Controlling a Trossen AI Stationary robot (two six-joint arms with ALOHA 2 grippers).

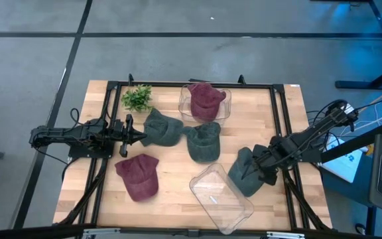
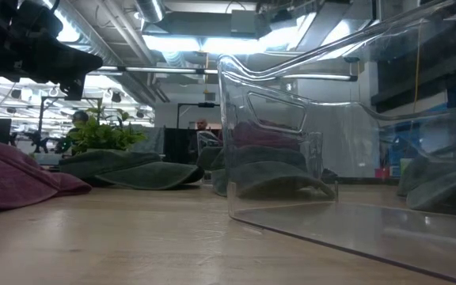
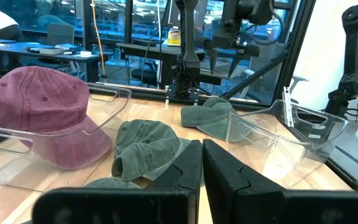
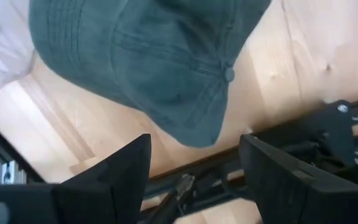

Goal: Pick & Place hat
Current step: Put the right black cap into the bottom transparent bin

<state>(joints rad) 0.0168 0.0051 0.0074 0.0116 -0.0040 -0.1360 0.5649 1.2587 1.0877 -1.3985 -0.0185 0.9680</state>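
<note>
The dark green cotton cap [image 4: 160,62], soft and stitched with a button on its crown, lies on the wooden surface [image 1: 171,206] near its right edge, beside the empty clear plastic bin [image 1: 221,198]. My right tool [image 1: 265,174] hangs just above it, fingers spread wide, nothing gripped. My left tool [image 1: 130,135], fingers pressed together, waits beside another green cap [image 1: 162,128].
</note>
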